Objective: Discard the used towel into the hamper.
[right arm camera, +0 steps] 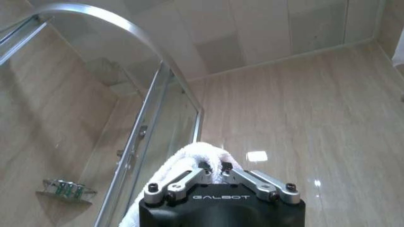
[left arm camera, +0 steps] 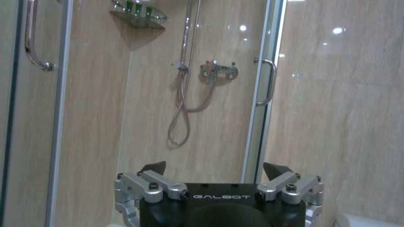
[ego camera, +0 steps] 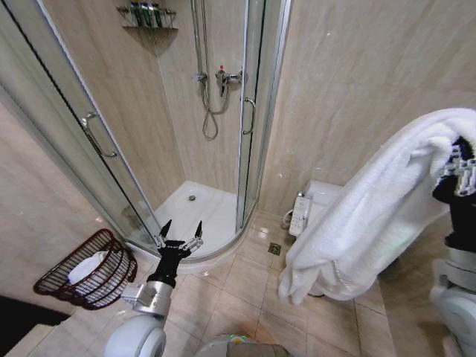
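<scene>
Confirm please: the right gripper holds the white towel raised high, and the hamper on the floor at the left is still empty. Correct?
Not quite. The hamper is not empty: the head view shows something white inside. The right gripper does hold the towel raised high.

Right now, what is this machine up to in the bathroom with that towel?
The robot is holding a big white towel up high in its right hand, which is pinched shut on a fold of it; the rest hangs down in front of the toilet. Its left hand is open and empty, held low near the shower stall. The hamper sits tipped on the floor at the robot's left with something white already in it. The towel has not reached it yet.
</scene>
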